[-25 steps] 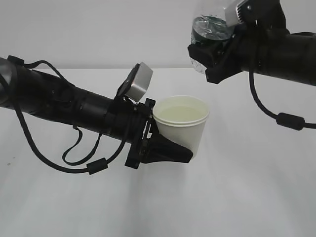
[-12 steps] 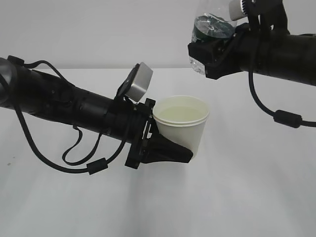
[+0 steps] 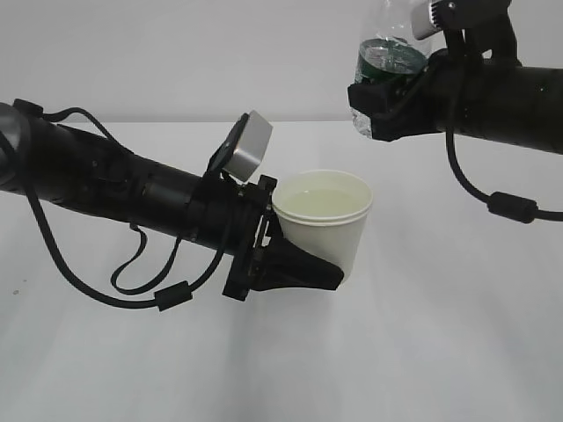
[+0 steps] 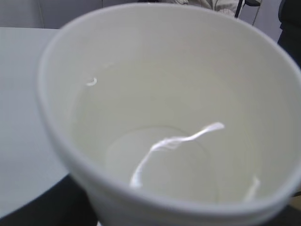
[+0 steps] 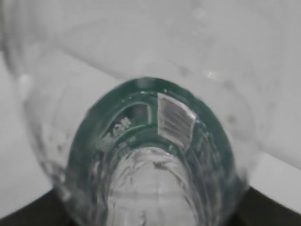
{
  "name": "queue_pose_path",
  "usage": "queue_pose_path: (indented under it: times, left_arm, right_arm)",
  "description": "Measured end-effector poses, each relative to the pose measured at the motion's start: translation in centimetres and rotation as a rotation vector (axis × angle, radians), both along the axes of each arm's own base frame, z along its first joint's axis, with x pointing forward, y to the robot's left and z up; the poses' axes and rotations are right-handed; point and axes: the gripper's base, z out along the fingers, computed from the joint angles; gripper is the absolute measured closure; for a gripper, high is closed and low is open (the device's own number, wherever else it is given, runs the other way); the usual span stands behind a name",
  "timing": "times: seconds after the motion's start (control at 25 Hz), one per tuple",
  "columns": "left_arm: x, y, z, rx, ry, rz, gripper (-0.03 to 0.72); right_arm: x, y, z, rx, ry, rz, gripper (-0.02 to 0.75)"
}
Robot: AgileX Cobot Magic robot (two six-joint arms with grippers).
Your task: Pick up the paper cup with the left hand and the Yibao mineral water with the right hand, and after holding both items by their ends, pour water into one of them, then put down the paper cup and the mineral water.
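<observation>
The paper cup (image 3: 324, 215) hangs above the table, upright, with water in it. My left gripper (image 3: 327, 259) is shut on its lower wall, one black finger (image 3: 303, 271) showing at the front. In the left wrist view the paper cup (image 4: 164, 84) fills the frame, and light glints off the water inside. The Yibao mineral water (image 3: 390, 54) is up at the top right, nearly upright, its upper end cut off by the frame. My right gripper (image 3: 378, 98) is shut on it just below the green label. The right wrist view looks along the bottle (image 5: 150, 141).
A white table (image 3: 440, 352) lies under both arms, with a plain pale wall behind. The left arm's cable (image 3: 141, 290) loops down below its forearm, and the right arm's cable (image 3: 493, 204) hangs below its own.
The right gripper has turned the bottle from a tilt over the cup to nearly upright and carried it slightly right. The left arm and the cup have stayed still.
</observation>
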Motion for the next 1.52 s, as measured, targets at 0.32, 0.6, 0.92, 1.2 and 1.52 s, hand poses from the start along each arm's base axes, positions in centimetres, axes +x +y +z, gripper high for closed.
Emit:
queue_pose_path:
  times: [0.32,0.6,0.92,1.2,1.52]
  left_arm:
    - [0.0,0.0,0.0,0.0,0.0,0.0,0.261]
    - [0.0,0.0,0.0,-0.001,0.001,0.001,0.261]
    - [0.0,0.0,0.0,-0.001,0.001,0.001,0.261]
    - [0.0,0.0,0.0,-0.001,0.001,0.001,0.261]
    - [0.0,0.0,0.0,-0.002,0.001,0.003,0.261]
  right_arm:
    - [0.3,-0.7,-0.3,-0.029,0.024,-0.067,0.339]
    - [0.7,-2.1,-0.5,-0.017,0.053,-0.141,0.339]
    - [1.1,-4.1,-0.7,-0.038,0.071,-0.207,0.339]
    - [1.4,-5.4,-0.8,-0.058,0.081,-0.251,0.339]
    - [2.3,-6.1,-3.4,-0.086,0.148,-0.267,0.339]
